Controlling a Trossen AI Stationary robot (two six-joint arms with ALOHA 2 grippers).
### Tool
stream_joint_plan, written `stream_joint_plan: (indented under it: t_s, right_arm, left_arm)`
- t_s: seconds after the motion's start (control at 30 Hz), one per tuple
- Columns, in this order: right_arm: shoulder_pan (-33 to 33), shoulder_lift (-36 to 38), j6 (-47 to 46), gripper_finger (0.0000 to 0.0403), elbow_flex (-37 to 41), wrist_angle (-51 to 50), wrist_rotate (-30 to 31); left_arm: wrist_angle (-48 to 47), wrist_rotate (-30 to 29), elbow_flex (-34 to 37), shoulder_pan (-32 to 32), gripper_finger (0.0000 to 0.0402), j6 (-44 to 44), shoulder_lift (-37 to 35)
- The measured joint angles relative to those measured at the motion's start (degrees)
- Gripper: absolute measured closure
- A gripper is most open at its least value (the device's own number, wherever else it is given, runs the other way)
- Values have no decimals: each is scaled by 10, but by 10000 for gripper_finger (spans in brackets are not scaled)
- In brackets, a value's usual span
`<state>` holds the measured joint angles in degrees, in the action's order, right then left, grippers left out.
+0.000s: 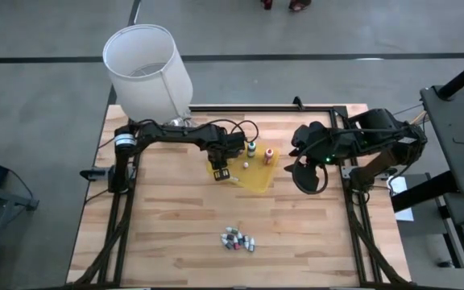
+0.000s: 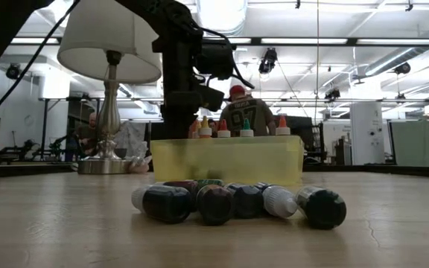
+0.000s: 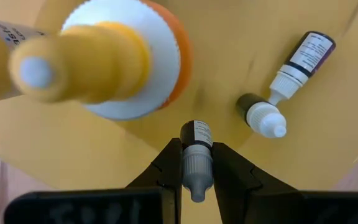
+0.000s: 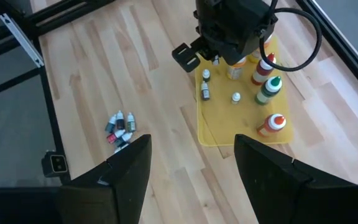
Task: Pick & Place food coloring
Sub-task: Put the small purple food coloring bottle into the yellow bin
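Two arms: both over the far half of the pale wooden slatted worktop (image 1: 176, 217), none over the near half.
Left gripper (image 3: 197, 163): above the yellow plastic tray (image 1: 258, 180), near the tray's left edge; fingers pinched narrow on a tiny dark vial with a grey cap (image 3: 196, 157), cap pointing back between the fingers.
Right gripper (image 4: 191, 163): fingers half open, holding nothing, hanging at the worktop's right edge, just right of the tray and apart from it.
Tray position: far-centre of the worktop, one corner pointing toward the near edge.
Tray contents: an orange squeeze bottle with white collar and pale yellow tip (image 3: 104, 59) right beside the held vial; a green squeeze bottle (image 4: 270, 90) and red squeeze bottles (image 4: 272, 124) standing upright along the tray's right side; three small white-capped vials (image 3: 263, 115) on the tray floor, two upright, one lying.
Loose vials: a tight cluster of tiny mixed-colour vials (image 1: 238, 239) lying on bare wood near the near edge, centre, well apart from the tray.
Open room: bare wood between tray and cluster, and on both sides of the cluster out to the left and right edges.
Far-left corner: a white drum-shaded table lamp on a metal stem (image 1: 147, 68), its shade overhanging the far edge.
Edges: black metal frame rails (image 1: 353, 217) along the left, right and far sides.
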<state>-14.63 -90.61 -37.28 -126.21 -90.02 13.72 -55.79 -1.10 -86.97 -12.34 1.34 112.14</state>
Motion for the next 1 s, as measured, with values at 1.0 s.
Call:
stream_joint_plan:
  t_s: [1.0]
  right_arm:
    - [0,0,4,182,0,0,0]
  left_arm:
    - [-59,27,2,0,358,-7,0]
